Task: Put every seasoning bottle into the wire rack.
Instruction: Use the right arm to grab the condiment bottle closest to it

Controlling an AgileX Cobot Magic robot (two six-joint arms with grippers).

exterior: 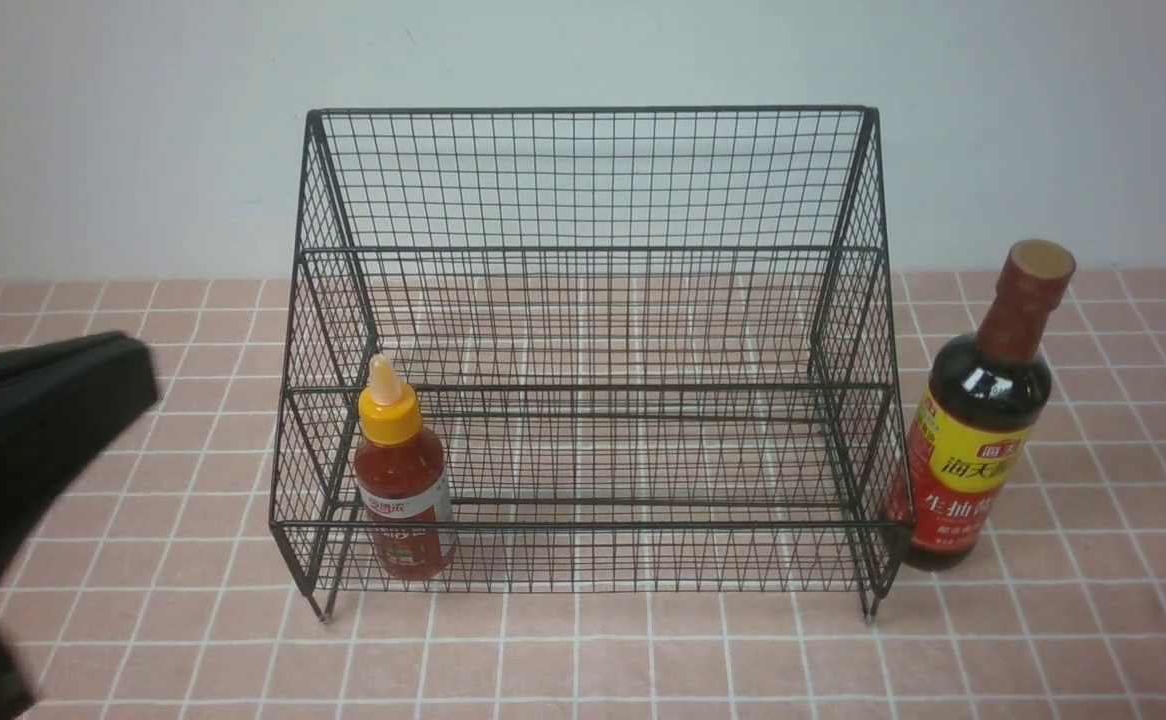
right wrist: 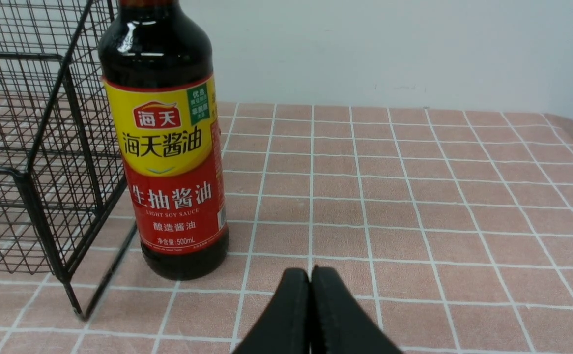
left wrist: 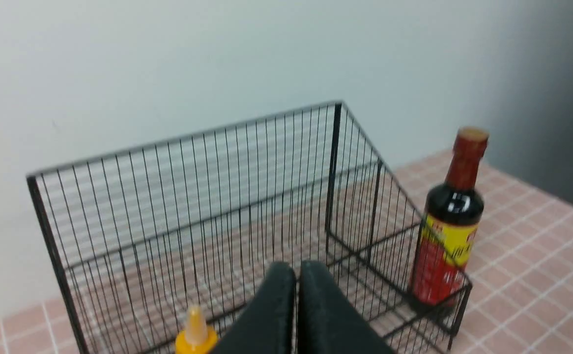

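Note:
The black wire rack (exterior: 588, 350) stands in the middle of the tiled table. A small red sauce bottle (exterior: 403, 485) with a yellow nozzle cap (left wrist: 195, 332) stands upright in the lower tier, at its left end. The tall dark soy-sauce bottle (exterior: 978, 420) stands upright on the table just outside the rack's right side (right wrist: 36, 162). My left gripper (exterior: 141, 372) is blurred at the far left, away from the rack, and its fingers (left wrist: 276, 295) are shut on nothing. My right gripper (right wrist: 310, 273) is shut and empty, low over the tiles a little to the right of the soy-sauce bottle (right wrist: 168, 147).
A pale wall runs close behind the rack. Pink tiles (exterior: 1123, 600) with white grout cover the table in front of the rack and to the right of the soy-sauce bottle (left wrist: 451, 221).

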